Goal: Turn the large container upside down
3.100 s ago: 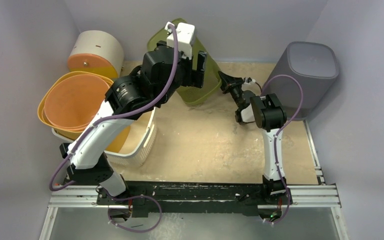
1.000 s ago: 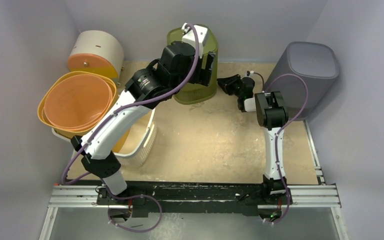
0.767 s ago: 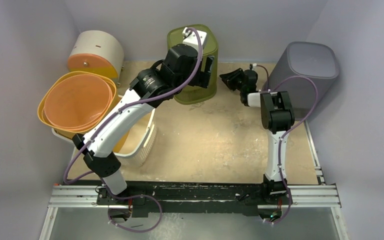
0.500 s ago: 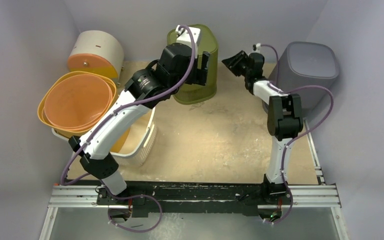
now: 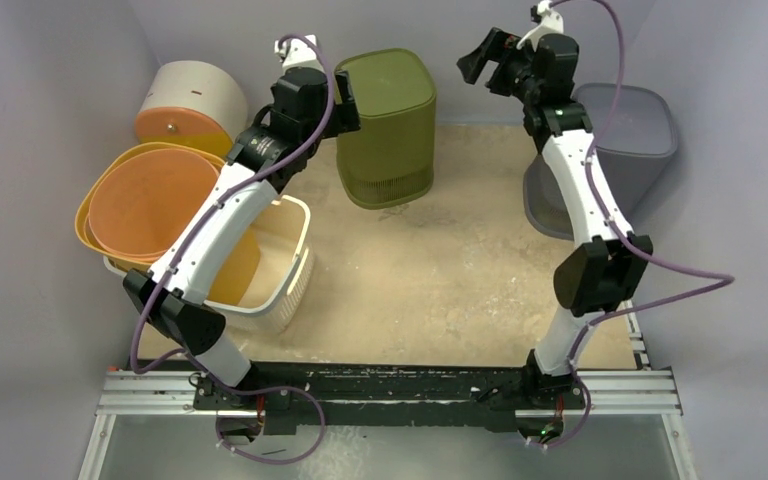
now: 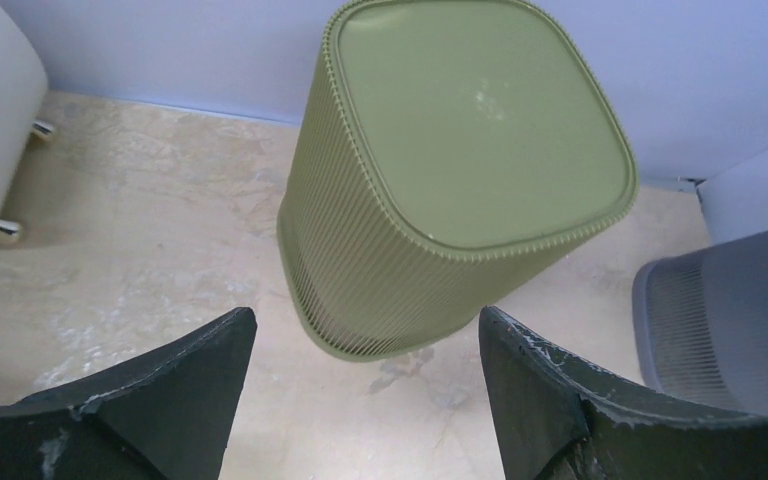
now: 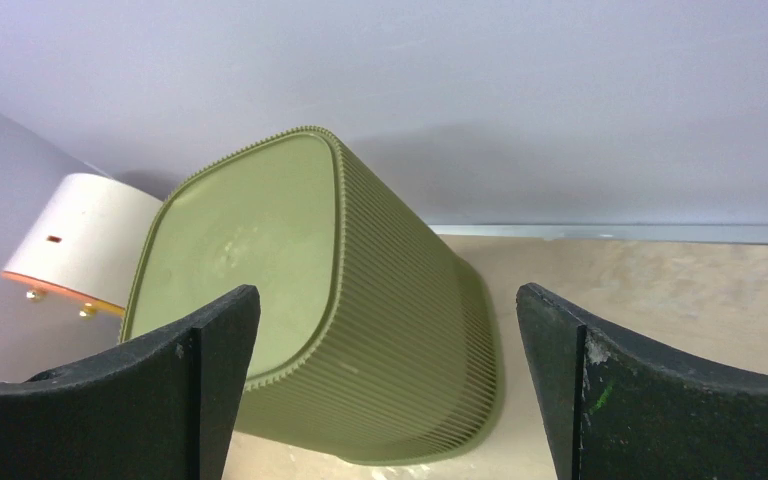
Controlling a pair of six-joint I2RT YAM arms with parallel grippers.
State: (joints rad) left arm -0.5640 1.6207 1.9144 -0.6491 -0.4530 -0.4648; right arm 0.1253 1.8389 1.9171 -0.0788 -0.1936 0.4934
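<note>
Large container [image 5: 385, 125]: is standing mouth-down on the table [image 5: 440, 290] by the far wall, so the flip looks done
Left gripper [image 6: 365, 314]: is hovering with fingers spread, since the container needs no support
Right gripper [image 7: 386, 291]: is hanging high, likewise parted, empty

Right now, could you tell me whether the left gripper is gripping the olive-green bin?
No, the left gripper is open, and the olive-green ribbed bin stands free on the table beyond it.
</note>
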